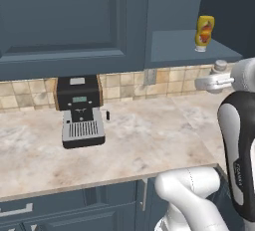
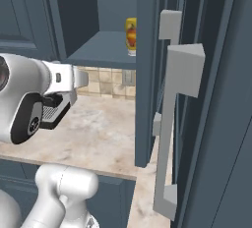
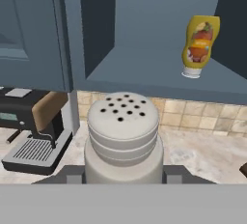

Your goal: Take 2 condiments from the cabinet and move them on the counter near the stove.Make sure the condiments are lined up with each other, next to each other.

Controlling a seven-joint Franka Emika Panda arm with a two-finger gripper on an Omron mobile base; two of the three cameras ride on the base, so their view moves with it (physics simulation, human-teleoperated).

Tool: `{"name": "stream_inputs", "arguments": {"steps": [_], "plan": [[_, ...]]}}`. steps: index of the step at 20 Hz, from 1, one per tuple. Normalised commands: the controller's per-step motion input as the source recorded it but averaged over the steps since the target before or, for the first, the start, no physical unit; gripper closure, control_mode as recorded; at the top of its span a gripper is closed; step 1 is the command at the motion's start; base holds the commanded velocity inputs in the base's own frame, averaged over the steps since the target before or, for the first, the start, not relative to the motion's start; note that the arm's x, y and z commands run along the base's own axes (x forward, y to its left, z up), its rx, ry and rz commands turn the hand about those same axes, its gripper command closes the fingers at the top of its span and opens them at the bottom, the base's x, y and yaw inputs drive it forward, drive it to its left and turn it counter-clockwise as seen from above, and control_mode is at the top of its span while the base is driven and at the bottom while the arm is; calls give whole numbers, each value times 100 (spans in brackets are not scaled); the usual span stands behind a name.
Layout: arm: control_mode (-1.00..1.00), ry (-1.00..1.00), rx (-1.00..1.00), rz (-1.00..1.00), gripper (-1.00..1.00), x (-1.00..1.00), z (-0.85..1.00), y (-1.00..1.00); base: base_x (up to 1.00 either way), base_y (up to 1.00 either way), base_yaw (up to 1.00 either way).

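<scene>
A pale grey-white shaker [image 3: 123, 136] with a perforated top stands upright between my fingers [image 3: 72, 174]. My gripper [image 3: 123, 175] is shut on it, and the same shaker [image 1: 219, 66] shows at the right edge of the left base view, held just below and in front of the cabinet shelf [image 1: 174, 51]. On that slate-blue shelf inside the open cabinet stands the yellow bottle [image 1: 204, 33] with a red-orange label, cap down. It also appears in the hand view [image 3: 199, 44] and the right base view [image 2: 131, 35]. The beige counter [image 1: 139, 140] lies beneath. The stove is out of view.
A black and silver coffee machine [image 1: 79, 110] stands on the counter against the tiled wall at the left. The open cabinet door [image 2: 147, 74] and a long pale handle [image 2: 170, 124] stand close on the right of my hand.
</scene>
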Motion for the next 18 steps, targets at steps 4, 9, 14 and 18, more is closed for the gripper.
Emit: {"name": "stream_inputs", "arguments": {"steps": [4, 9, 14, 18], "plan": [[-100, 0, -1, 0, 100, -36, 0, 0, 0, 0, 0], [-100, 0, 0, 0, 100, -16, 0, 0, 0, 0, 0], [-100, 0, 0, 0, 100, -1, 0, 0, 0, 0, 0], [-100, 0, 0, 0, 100, 0, 0, 0, 0, 0, 0]]}}
